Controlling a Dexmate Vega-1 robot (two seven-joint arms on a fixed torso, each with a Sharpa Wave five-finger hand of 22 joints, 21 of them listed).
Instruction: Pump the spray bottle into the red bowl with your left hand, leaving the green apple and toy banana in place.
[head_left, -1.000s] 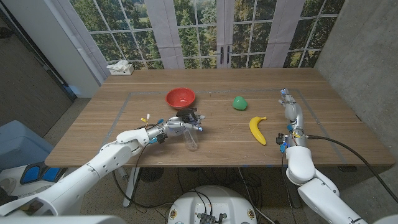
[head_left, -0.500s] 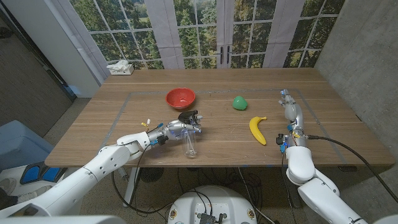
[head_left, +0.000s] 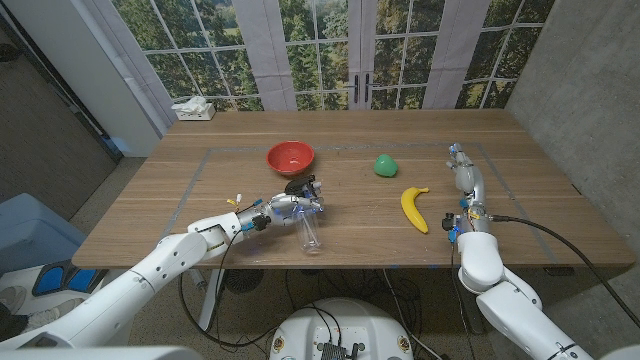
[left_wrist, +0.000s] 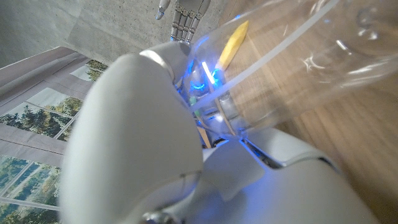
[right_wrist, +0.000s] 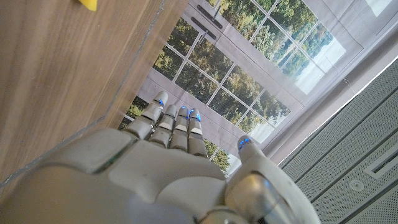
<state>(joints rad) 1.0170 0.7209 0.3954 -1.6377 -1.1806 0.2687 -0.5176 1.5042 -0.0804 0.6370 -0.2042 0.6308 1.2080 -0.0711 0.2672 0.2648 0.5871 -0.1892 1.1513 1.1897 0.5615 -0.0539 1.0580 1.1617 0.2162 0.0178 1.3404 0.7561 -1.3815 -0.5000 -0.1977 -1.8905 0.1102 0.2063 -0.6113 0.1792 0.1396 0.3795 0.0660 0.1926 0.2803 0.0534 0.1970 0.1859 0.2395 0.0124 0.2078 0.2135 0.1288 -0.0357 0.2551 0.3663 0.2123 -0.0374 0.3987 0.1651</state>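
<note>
Left hand (head_left: 292, 205) held clear bottle (head_left: 309, 233), fingers hiding its neck, bowl (head_left: 290, 156) at 12 o'clock. Right hand (head_left: 465, 180) empty, fingers straight, close together. Banana (head_left: 414, 208) cut off in right wrist view.

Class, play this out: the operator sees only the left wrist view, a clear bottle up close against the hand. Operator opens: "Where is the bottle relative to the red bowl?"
Observer: The head view shows the spray bottle in the left hand, nearer the robot than the red bowl, not over it.
Operator: Are the fruits clear?
Observer: The green apple and toy banana lie apart to the robot's right of the bottle.
Operator: And the other arm?
Observer: The right hand waits near the table's right edge, fingers extended, holding nothing.
</note>
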